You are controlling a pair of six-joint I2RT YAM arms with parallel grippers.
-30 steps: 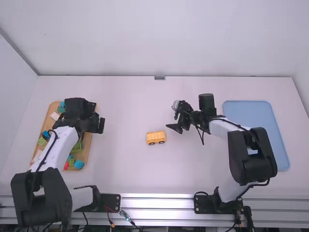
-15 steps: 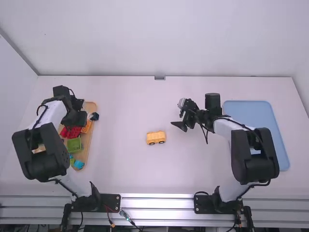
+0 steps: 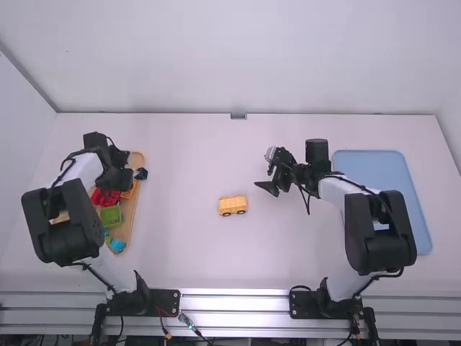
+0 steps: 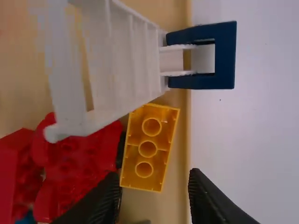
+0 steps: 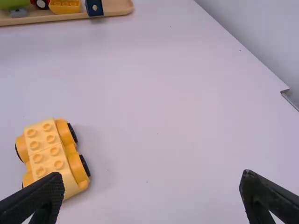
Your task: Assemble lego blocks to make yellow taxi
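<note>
The left gripper [image 3: 115,178] was partly open above the tray [image 3: 132,210]; the right gripper [image 3: 267,173], wide open, was near the yellow car [image 3: 232,205].

The toy car [image 5: 49,151] looks like smooth plastic. The tray [image 5: 117,7] appears to be smooth wood, the table [image 5: 163,93] looks matt, and the rail [image 3: 234,303] is shiny metal.

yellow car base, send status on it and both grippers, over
Left gripper partly open over yellow block in tray. Right gripper open, empty. Car base wheeled, on table. Red bricks, white piece crowd the block.
</note>
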